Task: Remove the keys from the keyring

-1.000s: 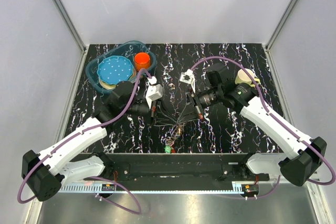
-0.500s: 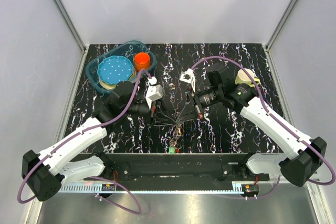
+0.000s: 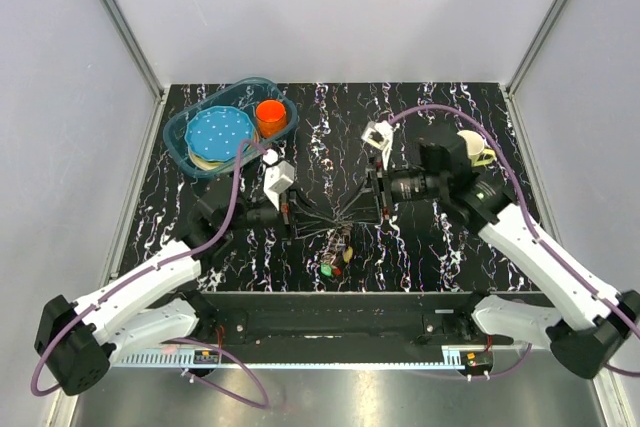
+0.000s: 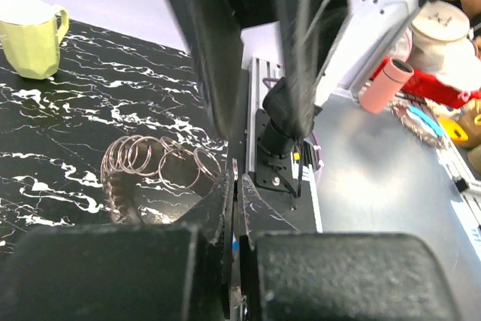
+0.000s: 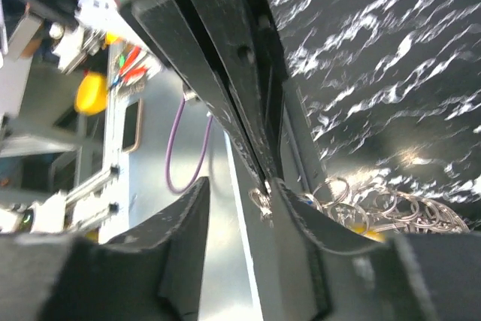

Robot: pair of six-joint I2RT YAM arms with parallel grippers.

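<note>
The keyring bunch (image 3: 335, 215) is a cluster of thin silvery rings strung between my two grippers above the table. Small green and yellow-orange pieces (image 3: 335, 265) hang under it. My left gripper (image 3: 288, 213) is shut on a thin metal edge of the bunch (image 4: 235, 172); a coil of rings (image 4: 161, 165) lies just left of its jaws. My right gripper (image 3: 378, 202) faces it with jaws apart. In the right wrist view the left gripper's shut tips and a small metal piece (image 5: 261, 199) sit in that gap, and rings (image 5: 376, 208) show past the right finger.
A clear blue tub (image 3: 176, 139) at the back left holds a blue dotted plate (image 3: 217, 132) and an orange cup (image 3: 270, 114). A pale yellow-green mug (image 3: 470, 147) stands at the right, also in the left wrist view (image 4: 30, 28). The black rail (image 3: 330, 312) runs along the near edge.
The left gripper has turned a little almost in place, and so has the right gripper. The ring bunch still hangs close together, and the coloured pieces show slightly further up the picture than before.
</note>
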